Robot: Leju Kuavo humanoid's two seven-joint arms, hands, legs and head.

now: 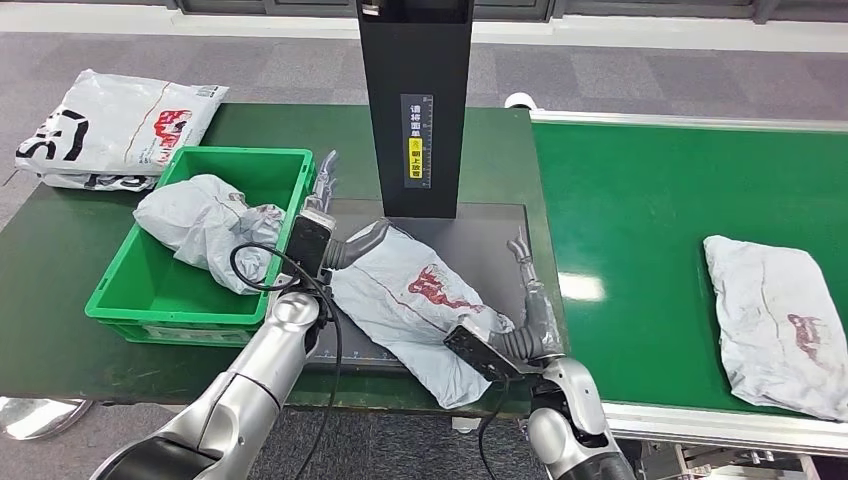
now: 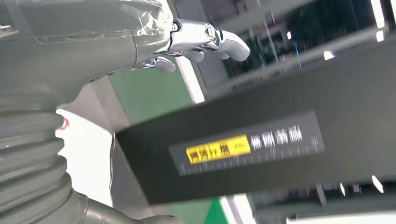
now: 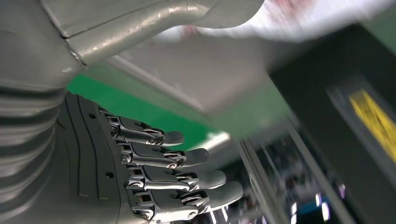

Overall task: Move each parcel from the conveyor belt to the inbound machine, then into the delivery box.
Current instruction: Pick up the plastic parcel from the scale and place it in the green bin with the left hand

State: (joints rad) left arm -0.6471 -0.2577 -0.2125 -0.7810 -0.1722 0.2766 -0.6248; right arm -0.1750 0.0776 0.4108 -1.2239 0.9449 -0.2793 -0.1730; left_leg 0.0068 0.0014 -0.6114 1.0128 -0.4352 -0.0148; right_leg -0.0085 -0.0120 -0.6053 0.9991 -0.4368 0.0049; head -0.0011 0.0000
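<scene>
A grey plastic parcel [image 1: 415, 300] with a red mark lies on the dark plate of the inbound machine [image 1: 490, 240], at the foot of the machine's black upright column [image 1: 415, 100], its near corner hanging past the plate's front edge. The robot's left hand [image 1: 322, 195] rests at the parcel's left end, beside the green delivery box [image 1: 255, 165], its fingers [image 2: 224, 39] stretched out and gripping nothing. The right hand [image 1: 530, 290] stands along the parcel's right side, its fingers [image 3: 182, 158] spread apart and holding nothing. Inside the delivery box lies a crumpled grey parcel [image 1: 205, 225]. Another grey parcel [image 1: 775, 320] waits on the green conveyor belt [image 1: 650, 200] to the right. A white bag [image 1: 115, 130] sits on the counter [image 1: 50, 290] behind the box.
</scene>
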